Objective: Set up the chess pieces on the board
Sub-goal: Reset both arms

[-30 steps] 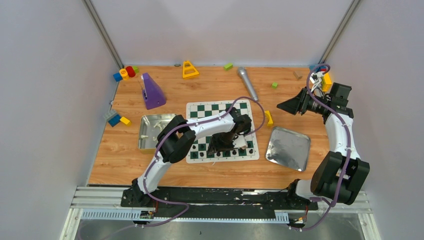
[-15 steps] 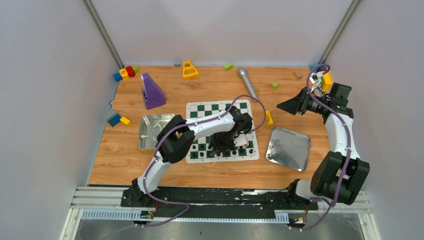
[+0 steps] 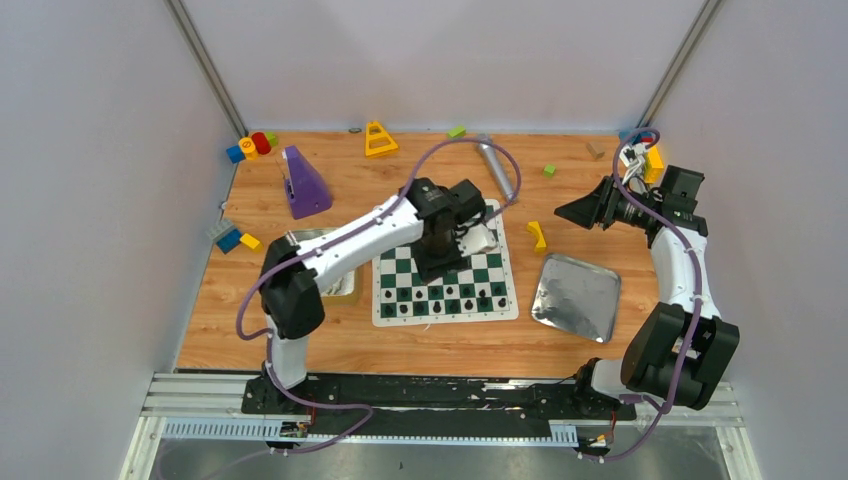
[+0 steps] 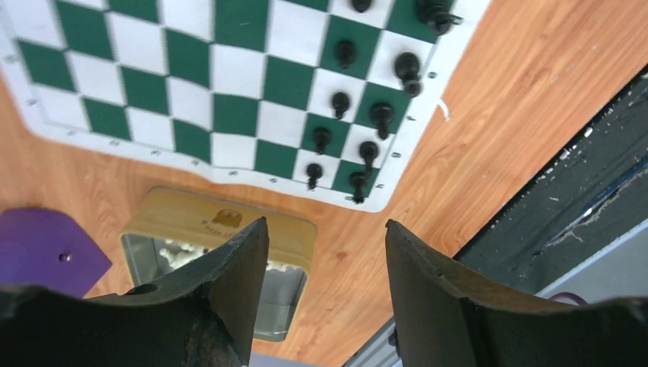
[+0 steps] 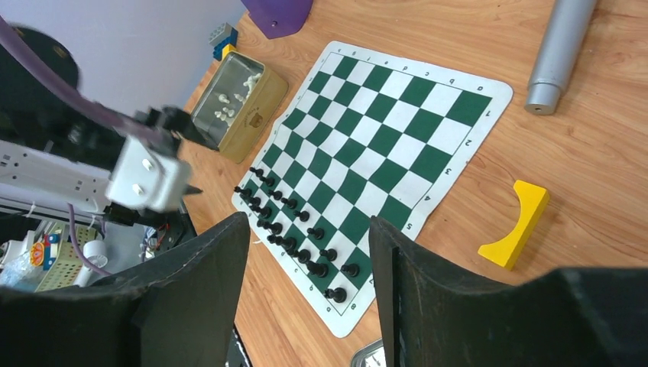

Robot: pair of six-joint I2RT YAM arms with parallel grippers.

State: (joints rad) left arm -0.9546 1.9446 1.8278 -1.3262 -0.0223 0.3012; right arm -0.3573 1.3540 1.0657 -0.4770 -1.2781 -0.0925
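Black pieces stand on board, two near rows; whites wait in tin. L gripper hangs over board, jaws apart, empty; I reckon whites next. R gripper parked aside, jaws apart, empty.

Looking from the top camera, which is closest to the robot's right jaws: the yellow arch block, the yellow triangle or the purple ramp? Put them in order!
1. Yellow arch block, on the right.
2. Yellow triangle, at the back, left of middle.
3. Purple ramp, far left.

Wooden table — on it the board, a metal tray, purple block.
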